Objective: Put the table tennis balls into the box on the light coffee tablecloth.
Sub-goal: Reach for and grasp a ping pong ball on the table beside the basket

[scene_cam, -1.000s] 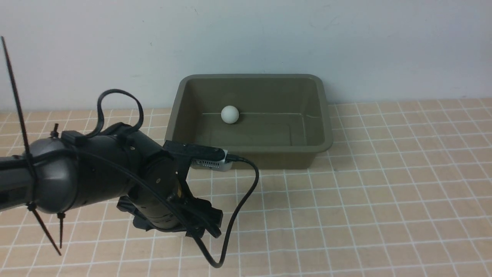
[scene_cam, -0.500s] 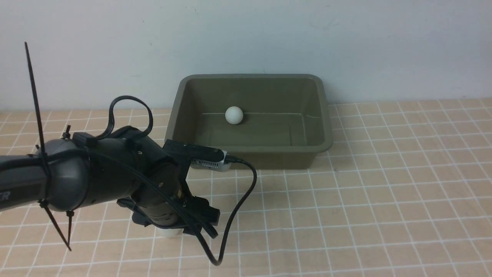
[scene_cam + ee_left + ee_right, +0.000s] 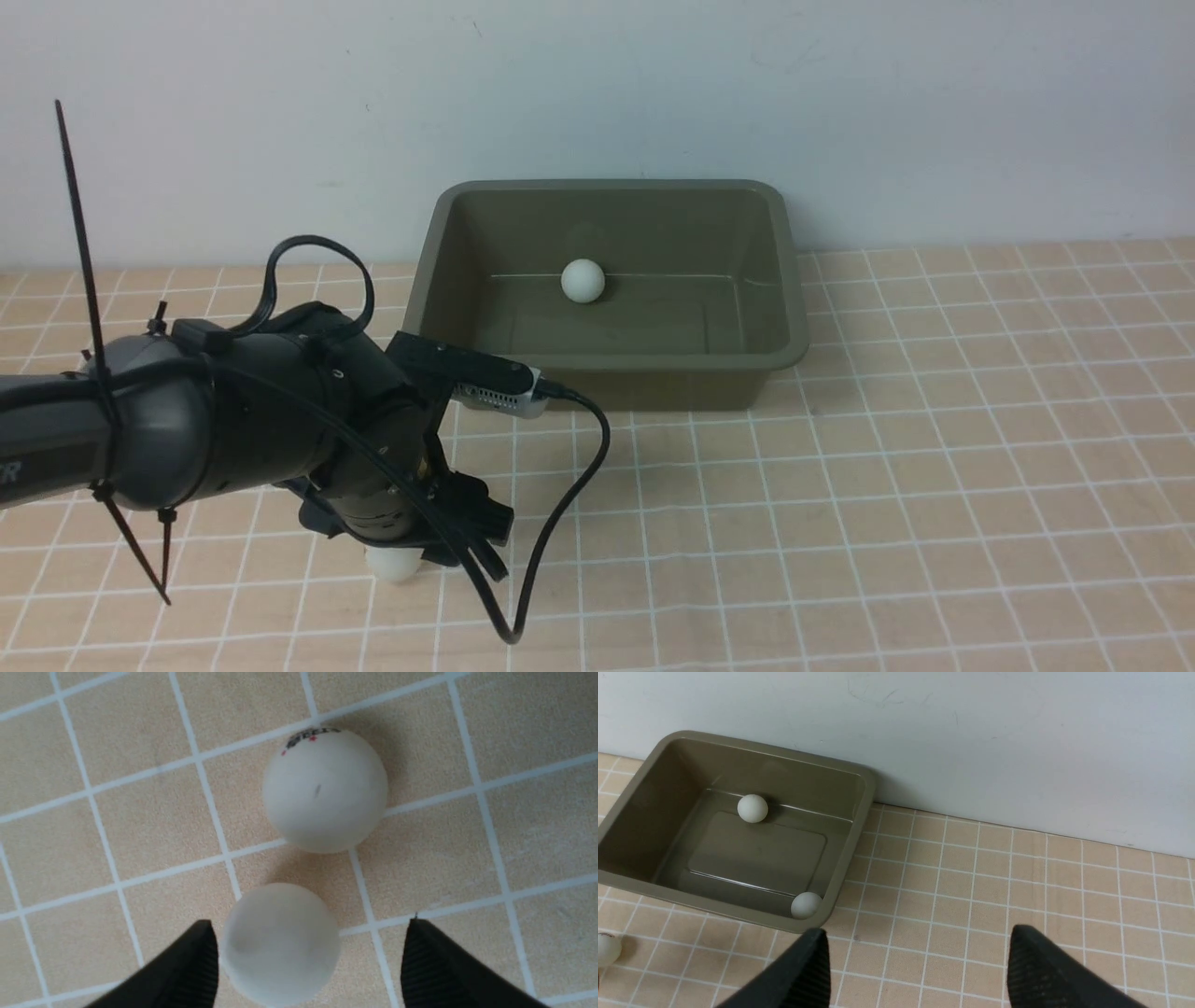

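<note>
Front view, from the left: shows the left arm (image 3: pixel 233 429) reaching low over the light coffee tablecloth (image 3: pixel 934 485). Left wrist view: shows the left gripper (image 3: pixel 308 926) straddling the plain ball (image 3: pixel 280 945), fingers spread, not pinching; leaves the printed ball (image 3: pixel 324 788) just beyond on the cloth. Probably light, hard, smooth, quick to roll: best pinched across the widest middle. Further right, finds the box (image 3: pixel 789 308) holding a far-wall ball (image 3: pixel 753 808) and a corner ball (image 3: pixel 806 905). Right gripper (image 3: pixel 917 938): spread wide, empty.
</note>
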Controlling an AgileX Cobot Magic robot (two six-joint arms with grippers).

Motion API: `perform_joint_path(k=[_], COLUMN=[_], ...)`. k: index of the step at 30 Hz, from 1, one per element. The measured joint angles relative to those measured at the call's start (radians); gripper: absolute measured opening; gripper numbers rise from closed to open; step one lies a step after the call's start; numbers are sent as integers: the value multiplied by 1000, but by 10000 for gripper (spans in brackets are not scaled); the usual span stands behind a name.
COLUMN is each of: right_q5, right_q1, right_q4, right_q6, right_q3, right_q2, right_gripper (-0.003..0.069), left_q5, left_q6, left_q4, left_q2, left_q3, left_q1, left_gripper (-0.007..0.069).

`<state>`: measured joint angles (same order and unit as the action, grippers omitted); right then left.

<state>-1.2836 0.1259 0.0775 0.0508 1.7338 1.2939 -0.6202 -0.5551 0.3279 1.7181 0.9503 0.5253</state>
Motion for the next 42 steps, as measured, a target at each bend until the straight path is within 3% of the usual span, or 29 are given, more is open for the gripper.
perform_joint_path(k=[18, 25, 34, 42], right_q5=[0, 0, 0, 0], right_q1=[0, 0, 0, 0], right_q4=[0, 0, 0, 0], right_q6=[0, 0, 0, 0], right_q3=[-1, -1, -1, -1], right_q2=[0, 0, 0, 0], right_gripper=[467, 467, 467, 467], left_q5=[-69, -115, -151, -151], left_q6=[-37, -38, 54, 61], left_q4=[45, 39, -53, -64], left_q2=[0, 0, 0, 0], left_q3=[0, 0, 0, 0], left_q1=[0, -52, -100, -115], left_gripper=[434, 434, 434, 434])
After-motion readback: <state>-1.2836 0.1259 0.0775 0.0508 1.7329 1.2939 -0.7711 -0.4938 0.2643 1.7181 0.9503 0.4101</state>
